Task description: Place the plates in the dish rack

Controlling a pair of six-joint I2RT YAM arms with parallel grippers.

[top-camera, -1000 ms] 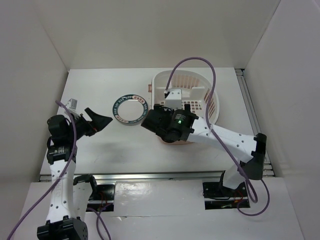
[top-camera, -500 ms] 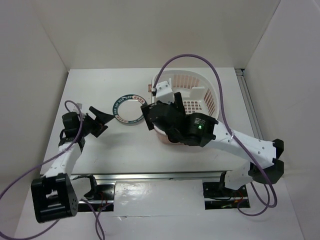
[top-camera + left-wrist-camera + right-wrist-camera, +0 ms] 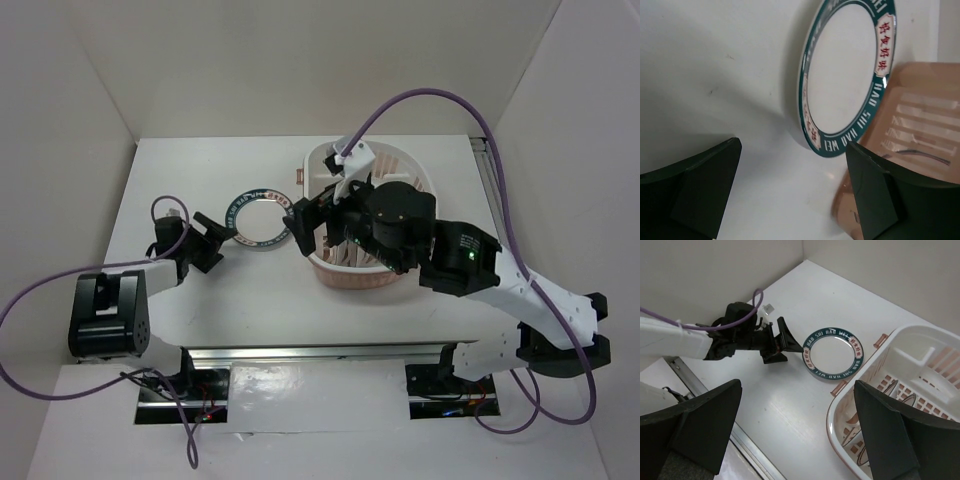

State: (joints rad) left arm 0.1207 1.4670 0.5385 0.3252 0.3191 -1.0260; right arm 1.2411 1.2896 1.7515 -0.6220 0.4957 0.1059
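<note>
The plate with the dark blue-green rim band (image 3: 257, 218) lies flat on the white table, just left of the dish rack (image 3: 352, 281). My left gripper (image 3: 222, 240) is open and low over the table, a short way from the plate's left edge, touching nothing. In the left wrist view the plate (image 3: 845, 70) lies ahead, with the rack's pink wall (image 3: 910, 120) behind it. My right gripper (image 3: 305, 228) is open and empty, high above the rack's left rim. From there I see the plate (image 3: 833, 353), the rack (image 3: 831, 424) and plates on edge inside it (image 3: 897, 390), patterns hidden.
White walls close in the table on the left, back and right. A metal rail (image 3: 300, 352) runs along the near edge. The right arm's purple cable (image 3: 420, 100) loops above the rack. A small pink clip (image 3: 302, 176) lies by the rack's left rim.
My left arm has dropped low and reached right toward the rimmed plate. My right arm has risen and swung back over the rack, wrist now nearly level.
</note>
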